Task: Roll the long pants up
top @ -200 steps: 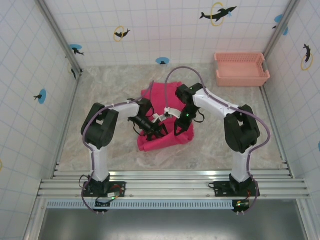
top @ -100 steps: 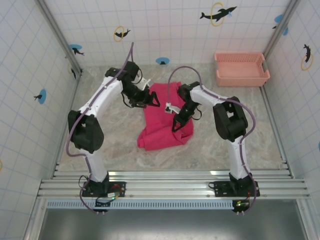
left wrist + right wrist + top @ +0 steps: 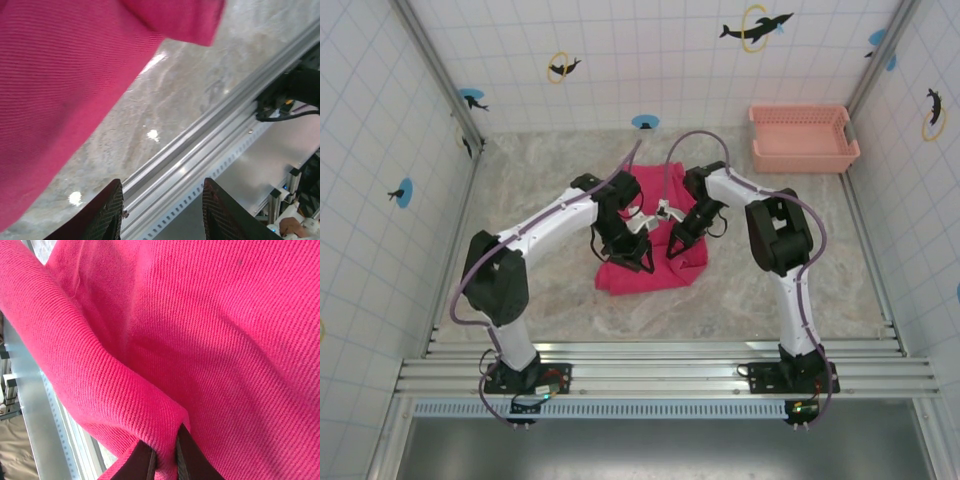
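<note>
Long pants (image 3: 660, 275): bright pink-red ribbed twill, bunched in a folded heap at the middle of the marbled grey bench (image 3: 520, 190). Since half a second ago the left gripper (image 3: 632, 258) has moved from the far-left corner to the near-left fold, jaws wide and empty. The right gripper (image 3: 165, 460) jaws are narrow, pinching a rounded cloth fold.

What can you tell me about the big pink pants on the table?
The bright pink-red soft cloth pants lie in a rumpled, folded heap on the marbled grey tabletop, between the two arms. The weave looks finely ribbed. The right pincer is shut on a raised fold; the left pincer is open by their edge, gripping nothing.
</note>
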Motion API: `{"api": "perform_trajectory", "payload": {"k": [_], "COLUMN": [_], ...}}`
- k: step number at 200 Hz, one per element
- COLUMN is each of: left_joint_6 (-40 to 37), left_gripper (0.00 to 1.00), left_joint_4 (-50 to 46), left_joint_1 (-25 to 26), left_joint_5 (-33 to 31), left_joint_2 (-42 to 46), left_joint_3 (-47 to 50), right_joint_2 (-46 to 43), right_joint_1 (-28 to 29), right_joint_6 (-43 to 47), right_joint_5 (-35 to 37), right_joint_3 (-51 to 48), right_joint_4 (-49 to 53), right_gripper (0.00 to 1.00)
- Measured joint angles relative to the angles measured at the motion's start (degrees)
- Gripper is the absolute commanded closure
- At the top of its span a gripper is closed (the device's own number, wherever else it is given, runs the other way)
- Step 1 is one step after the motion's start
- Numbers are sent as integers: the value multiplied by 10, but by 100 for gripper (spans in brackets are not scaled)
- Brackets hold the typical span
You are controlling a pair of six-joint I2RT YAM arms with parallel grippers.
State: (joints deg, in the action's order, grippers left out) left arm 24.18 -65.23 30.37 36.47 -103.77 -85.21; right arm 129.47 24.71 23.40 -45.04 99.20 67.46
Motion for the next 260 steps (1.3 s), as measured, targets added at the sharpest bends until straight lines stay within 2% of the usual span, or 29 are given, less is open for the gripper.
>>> {"api": "perform_trajectory", "payload": {"k": [50, 80, 105, 149, 174, 194, 214, 237, 260], "left_joint_6": [-9, -13, -19, -43, -49, -52, -63, -80, -95], "left_gripper": [58, 60, 59, 54, 51, 48, 46, 45, 45], "left_joint_4": [20, 8, 5, -2, -9, -18, -34, -56, -75], "left_joint_1": [-31, -63, -80, -91, -91, -91, -91, -91, -91], "left_joint_5": [-49, -44, -45, -43, -37, -33, -28, -28, -30], "left_joint_2": [-137, -192, -212, -236, -240, -247, -259, -276, -286], "left_joint_3": [-9, -47, -82, -127, -134, -144, -164, -191, -208], "right_joint_2": [0, -21, -64, -115, -167, -263, -378, -444, -436], "right_joint_1": [-2, -7, -23, -70, -73, -43, 42, 150, 197], "right_joint_6": [6, 8, -7, -45, -53, -47, -30, -19, -15], "right_joint_5": [-3, 19, 88, 261, 321, 351, 386, 415, 458], "right_joint_3": [0, -16, -44, -77, -115, -179, -260, -333, -384], "right_joint_4": [3, -4, -17, -42, -71, -107, -146, -181, -213], "right_gripper": [82, 78, 72, 70, 66, 56, 39, 35, 35]}}
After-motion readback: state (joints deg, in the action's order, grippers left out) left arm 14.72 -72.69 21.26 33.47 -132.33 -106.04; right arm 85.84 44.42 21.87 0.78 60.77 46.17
